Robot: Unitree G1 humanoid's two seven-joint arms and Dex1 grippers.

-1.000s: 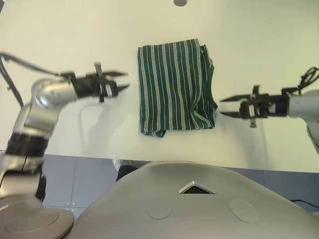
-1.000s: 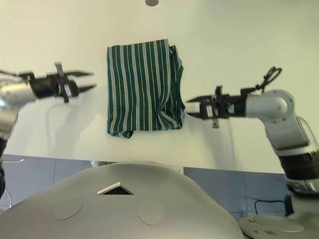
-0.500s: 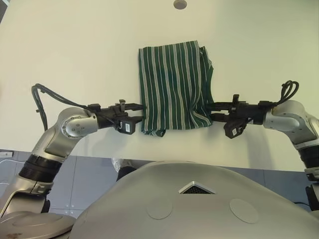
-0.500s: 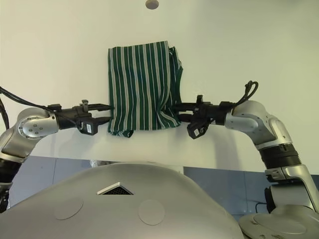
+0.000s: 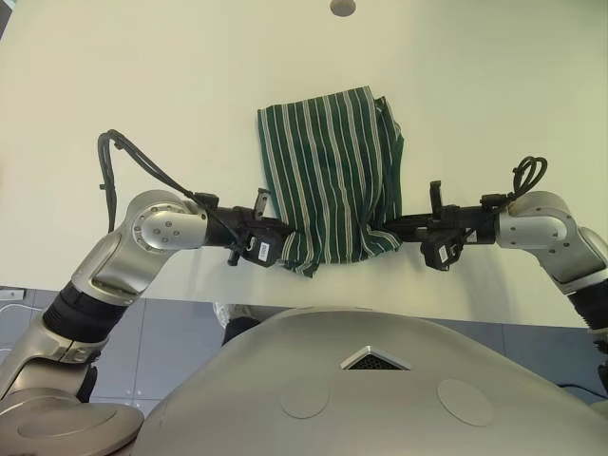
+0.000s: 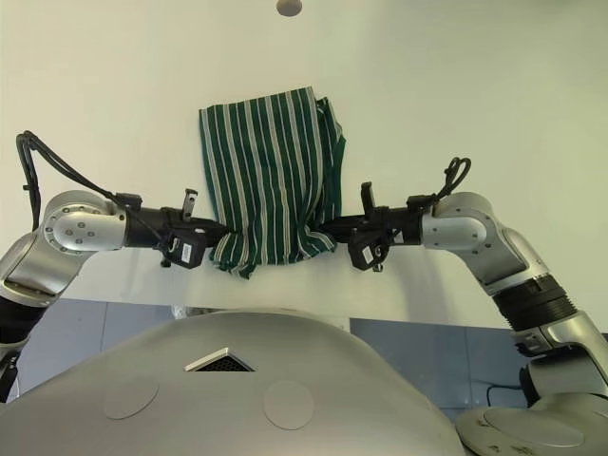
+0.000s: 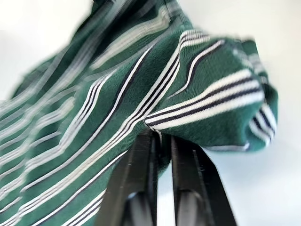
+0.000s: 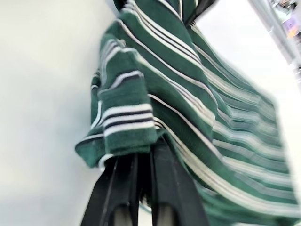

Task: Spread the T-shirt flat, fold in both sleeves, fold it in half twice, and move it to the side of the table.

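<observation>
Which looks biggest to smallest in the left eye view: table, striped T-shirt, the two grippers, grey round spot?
1. table
2. T-shirt
3. left gripper and right gripper, about alike
4. grey round spot, partly cut off at the edge

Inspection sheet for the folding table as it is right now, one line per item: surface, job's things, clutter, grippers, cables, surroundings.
Surface: white table, plain and bare around the cloth.
Job's things: green striped T-shirt, folded into a block mid-table, its near edge bunched and skewed.
Clutter: one small grey round thing at the table's far edge.
Grippers: left gripper shut on the T-shirt's near left corner; right gripper shut on its near right corner.
Cables: left arm's cable loops free above the arm; right arm's cable curls at the wrist; neither touches the cloth.
Surroundings: grey tiled floor below the table's near edge.
</observation>
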